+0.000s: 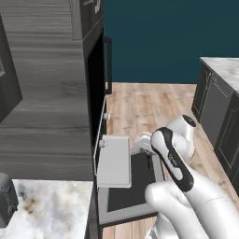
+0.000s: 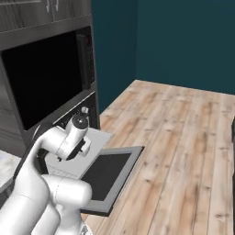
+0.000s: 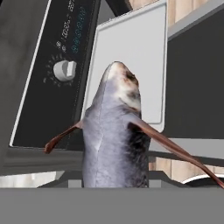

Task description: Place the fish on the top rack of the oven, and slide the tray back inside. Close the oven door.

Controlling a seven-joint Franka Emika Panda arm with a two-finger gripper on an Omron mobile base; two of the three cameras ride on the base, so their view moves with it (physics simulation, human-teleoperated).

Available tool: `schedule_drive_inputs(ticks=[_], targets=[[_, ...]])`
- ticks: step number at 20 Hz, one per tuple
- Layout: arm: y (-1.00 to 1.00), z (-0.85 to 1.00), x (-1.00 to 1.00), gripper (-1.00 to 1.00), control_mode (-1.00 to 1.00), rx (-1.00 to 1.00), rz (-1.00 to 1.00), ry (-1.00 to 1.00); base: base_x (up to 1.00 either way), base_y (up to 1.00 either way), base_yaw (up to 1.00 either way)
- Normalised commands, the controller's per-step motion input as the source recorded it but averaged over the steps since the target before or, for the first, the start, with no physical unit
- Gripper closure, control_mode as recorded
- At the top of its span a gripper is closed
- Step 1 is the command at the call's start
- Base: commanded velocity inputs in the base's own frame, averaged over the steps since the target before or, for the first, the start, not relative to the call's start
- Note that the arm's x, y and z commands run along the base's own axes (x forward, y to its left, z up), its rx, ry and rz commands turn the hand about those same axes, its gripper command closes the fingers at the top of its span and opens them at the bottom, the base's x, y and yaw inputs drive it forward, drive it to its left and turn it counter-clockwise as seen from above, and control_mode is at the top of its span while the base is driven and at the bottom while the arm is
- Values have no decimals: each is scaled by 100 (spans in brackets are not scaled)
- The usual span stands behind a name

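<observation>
While gripper clamps fish (image 3: pixel 114 140) | tray (image 1: pixel 114 160) pulled out over open oven door (image 2: pixel 106 176) | wood floor (image 2: pixel 183 137)

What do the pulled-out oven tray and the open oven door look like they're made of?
Tray: probably sheet metal with a matte finish, judging by its plain, thin, light grey surface. Oven door: likely a brushed grey metal frame around a dark glass window; the rendering leaves both open.

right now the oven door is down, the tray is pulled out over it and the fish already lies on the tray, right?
Not quite. The oven door is down and the tray is pulled out, but the fish is not on it: the hand view shows it held in the gripper above the tray.
</observation>
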Motion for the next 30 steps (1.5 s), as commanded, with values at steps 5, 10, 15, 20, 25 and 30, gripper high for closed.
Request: schedule_drive_inputs(ticks=[5,10,15,20,25,30], targets=[[14,-49,34,100,-100,0,0,0,0,0,0],[8,-52,22,100,-100,0,0,-1,0,0,0],[0,-46,1,100,-100,0,0,-7,0,0,0],[2,-45,6,100,-100,0,0,-7,0,0,0],[0,-53,3,100,-100,0,0,-11,0,0,0],[0,-50,0,100,-100,0,0,-10,0,0,0]])
